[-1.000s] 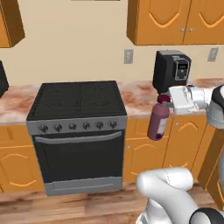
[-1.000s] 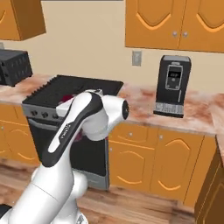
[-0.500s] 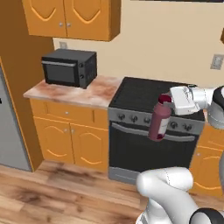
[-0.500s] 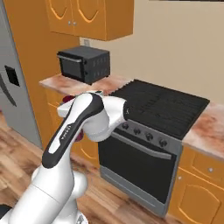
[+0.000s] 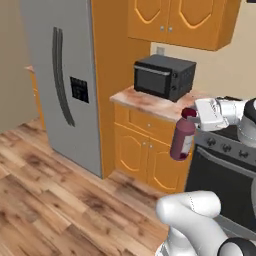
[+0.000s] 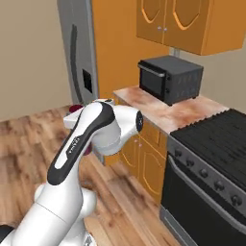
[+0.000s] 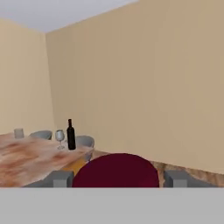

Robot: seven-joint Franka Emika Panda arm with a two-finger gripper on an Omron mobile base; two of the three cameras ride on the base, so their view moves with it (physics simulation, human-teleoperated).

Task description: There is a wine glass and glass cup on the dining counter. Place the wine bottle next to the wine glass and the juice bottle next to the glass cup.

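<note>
pinching juice bottle [image 5: 182, 138] in gripper [image 5: 194, 118] | wine bottle [image 7: 70, 134] beside wine glass [image 7: 60, 137]

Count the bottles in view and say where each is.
2. The juice bottle hangs gripped in the tool beside the stove; the wine bottle stands on the dining counter next to the wine glass.

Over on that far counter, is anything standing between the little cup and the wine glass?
No. In the hand view, only bare counter lies between the cup and the wine glass.
</note>
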